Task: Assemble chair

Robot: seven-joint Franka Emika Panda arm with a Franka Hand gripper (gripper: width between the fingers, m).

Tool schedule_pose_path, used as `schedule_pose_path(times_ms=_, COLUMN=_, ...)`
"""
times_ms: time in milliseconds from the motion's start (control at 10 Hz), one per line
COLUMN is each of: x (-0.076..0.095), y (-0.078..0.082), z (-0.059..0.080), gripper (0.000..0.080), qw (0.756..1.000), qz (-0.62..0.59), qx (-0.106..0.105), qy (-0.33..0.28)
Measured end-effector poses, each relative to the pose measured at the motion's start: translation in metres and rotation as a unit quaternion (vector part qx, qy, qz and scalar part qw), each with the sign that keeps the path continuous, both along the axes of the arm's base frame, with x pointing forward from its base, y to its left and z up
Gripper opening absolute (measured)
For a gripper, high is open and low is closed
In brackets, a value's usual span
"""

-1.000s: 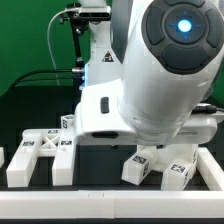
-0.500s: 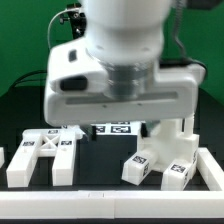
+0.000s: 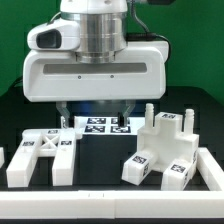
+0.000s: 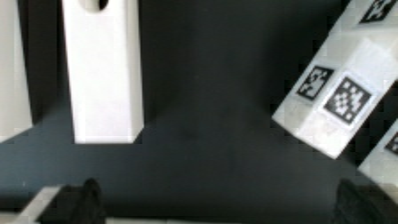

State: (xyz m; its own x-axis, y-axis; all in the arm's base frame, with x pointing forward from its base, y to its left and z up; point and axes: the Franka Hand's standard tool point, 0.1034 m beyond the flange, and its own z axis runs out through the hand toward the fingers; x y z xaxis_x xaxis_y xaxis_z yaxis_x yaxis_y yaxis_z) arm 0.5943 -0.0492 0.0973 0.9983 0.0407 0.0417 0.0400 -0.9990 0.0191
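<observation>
The robot's end effector (image 3: 95,116) is hanging wide open above the black desk (image 4: 214,150), near a long white bar (image 4: 103,75).

White boxy hand (image 3: 95,120), grey ribbed wrist (image 3: 98,28), fingers (image 4: 71,203) seemingly dark.

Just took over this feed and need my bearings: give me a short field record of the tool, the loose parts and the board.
tool: open, nothing between its fingers
left piece: white, tagged, lying on the table, exterior view's left
right piece: white, tagged, pegs pointing up, exterior view's right
marker board: flat, between the two pieces
</observation>
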Motion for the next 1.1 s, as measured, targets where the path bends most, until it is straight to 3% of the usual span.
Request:
schedule_pose_path(times_ms=300, x=-0.004, y=-0.001, z=-0.004, gripper=0.0649, qw=1.0, qz=0.004, qx=0.003, qy=0.004)
schedule_pose_path(times_ms=400, x=-0.016, y=-0.024, z=-0.013, gripper=0.0649, qw=1.0, qz=-0.003, qx=0.022, qy=0.003)
schedule_pose_path(times_ms=500, x=-0.044, y=-0.052, z=-0.038, gripper=0.0649, qw=1.0, qz=-0.016, qx=0.018, qy=0.004)
schedule_pose_path(times_ms=600, x=-0.06, y=-0.056, z=-0.052, gripper=0.0649, qw=0.999, qz=-0.028, qx=0.023, qy=0.027)
schedule_pose_path(times_ms=900, x=-0.065, y=-0.058, z=-0.073, gripper=0.0649, qw=0.999, qz=-0.036, qx=0.017, qy=0.036)
schedule_pose_path(times_ms=1100, x=-0.067, y=-0.052, z=-0.079, gripper=0.0649, qw=0.999, qz=-0.032, qx=0.017, qy=0.039)
